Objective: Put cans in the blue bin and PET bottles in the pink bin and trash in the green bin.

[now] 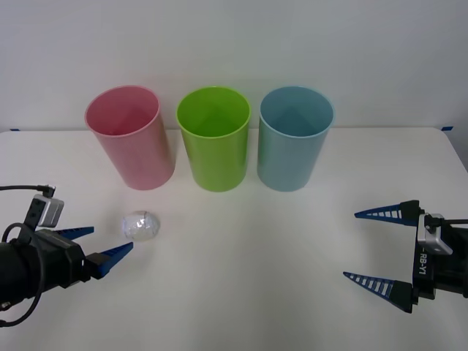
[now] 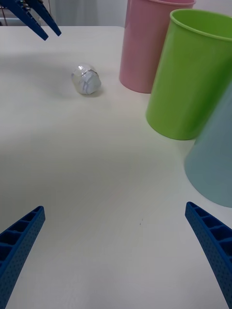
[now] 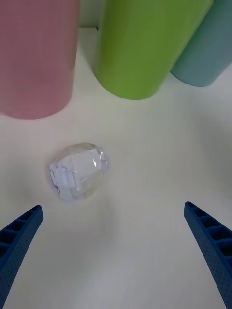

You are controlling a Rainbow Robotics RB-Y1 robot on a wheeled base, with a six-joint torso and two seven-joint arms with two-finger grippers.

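Observation:
Three tall bins stand in a row at the back of the white table: the pink bin (image 1: pixel 132 137) on the left, the green bin (image 1: pixel 213 137) in the middle, the blue bin (image 1: pixel 294 137) on the right. The trash (image 1: pixel 140 227), a small ball of crumpled clear film, lies in front of the pink bin; it also appears as the trash (image 3: pixel 79 170) and the trash (image 2: pixel 86 80). My left gripper (image 1: pixel 102 245) is open just left of the ball, its fingers apart from it. My right gripper (image 1: pixel 376 248) hovers open and empty at the right side.
The bins also show close up: pink bin (image 3: pixel 36 58), green bin (image 3: pixel 142 46), blue bin (image 3: pixel 208 48). Open tabletop (image 1: pixel 256 248) lies between the two arms. The table's back edge meets a white wall behind the bins.

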